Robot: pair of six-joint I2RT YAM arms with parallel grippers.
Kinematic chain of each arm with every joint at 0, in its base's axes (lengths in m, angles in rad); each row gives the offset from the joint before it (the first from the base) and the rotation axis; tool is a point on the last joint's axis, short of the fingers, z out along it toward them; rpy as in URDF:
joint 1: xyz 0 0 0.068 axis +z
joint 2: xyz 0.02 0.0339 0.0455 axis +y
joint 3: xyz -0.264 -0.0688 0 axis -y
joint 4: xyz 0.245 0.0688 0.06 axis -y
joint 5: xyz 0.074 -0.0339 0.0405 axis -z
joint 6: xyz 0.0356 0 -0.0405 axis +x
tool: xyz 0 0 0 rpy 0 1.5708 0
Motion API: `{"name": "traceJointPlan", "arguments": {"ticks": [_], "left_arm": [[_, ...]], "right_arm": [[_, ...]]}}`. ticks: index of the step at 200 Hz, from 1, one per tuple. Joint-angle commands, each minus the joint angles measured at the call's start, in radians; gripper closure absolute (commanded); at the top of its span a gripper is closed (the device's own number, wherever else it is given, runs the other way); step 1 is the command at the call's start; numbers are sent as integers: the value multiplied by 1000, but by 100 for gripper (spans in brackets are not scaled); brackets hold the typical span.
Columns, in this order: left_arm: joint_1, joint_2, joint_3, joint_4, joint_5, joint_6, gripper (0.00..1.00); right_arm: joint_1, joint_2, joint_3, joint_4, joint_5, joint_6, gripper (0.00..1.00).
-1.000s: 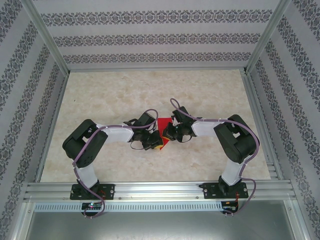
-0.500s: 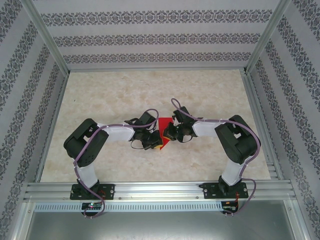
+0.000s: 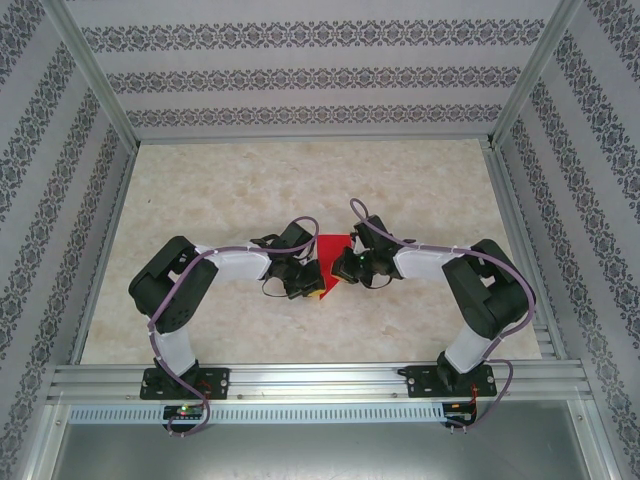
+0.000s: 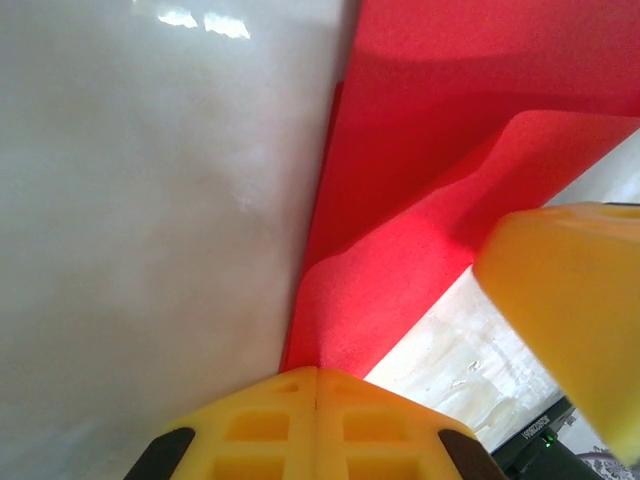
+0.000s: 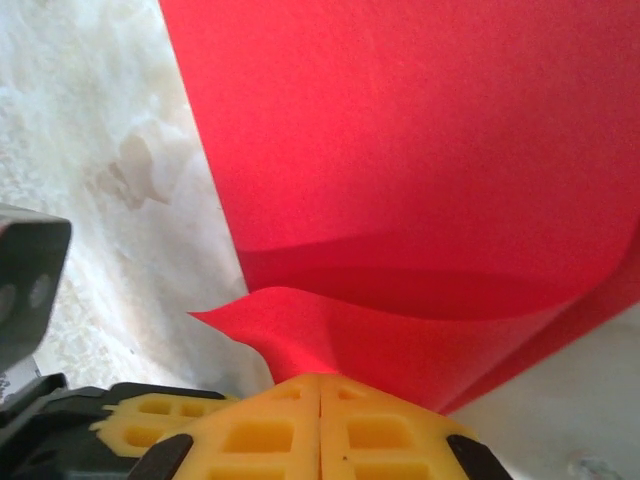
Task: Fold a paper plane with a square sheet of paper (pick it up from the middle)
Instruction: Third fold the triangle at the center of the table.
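The square sheet of paper (image 3: 332,243) is bright red and sits between both arms at the table's middle. My left gripper (image 3: 316,286) is shut on one edge of it; in the left wrist view the yellow fingertips (image 4: 316,372) pinch the red sheet (image 4: 420,200), which curls up with a folded flap. My right gripper (image 3: 337,268) is shut on the opposite side; its fingertips (image 5: 320,378) clamp the sheet (image 5: 420,150) where it bends over itself. The right gripper's yellow finger (image 4: 570,300) shows close beside the left one. A paper plane is out of view.
The marble-look table (image 3: 250,190) stretches back to patterned walls on three sides, with aluminium posts at the corners. A metal rail (image 3: 320,380) carrying both arm bases runs along the near edge. The left gripper's dark body (image 5: 30,280) crowds the right wrist view.
The right arm has shifted a little to the right, its elbow swinging outward, and slightly more red paper shows between the grippers. The left arm has hardly moved. Both grips hold.
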State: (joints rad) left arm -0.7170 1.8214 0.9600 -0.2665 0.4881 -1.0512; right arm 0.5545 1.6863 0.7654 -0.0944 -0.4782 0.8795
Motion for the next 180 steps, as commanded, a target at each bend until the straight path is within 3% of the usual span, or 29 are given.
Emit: {"name": "traceJointPlan", "arguments": {"ticks": [1, 67, 122, 180], "left_arm": [[-12, 27, 8, -106, -79, 26, 96], [-12, 20, 34, -125, -81, 49, 96], [-13, -47, 35, 51, 4, 52, 89], [-21, 13, 39, 40, 12, 47, 90]], "right_arm": [[5, 16, -10, 10, -19, -40, 94], [1, 55, -9, -27, 21, -38, 94], [-1, 38, -14, -27, 30, -25, 94], [-2, 47, -19, -2, 18, -11, 95]]}}
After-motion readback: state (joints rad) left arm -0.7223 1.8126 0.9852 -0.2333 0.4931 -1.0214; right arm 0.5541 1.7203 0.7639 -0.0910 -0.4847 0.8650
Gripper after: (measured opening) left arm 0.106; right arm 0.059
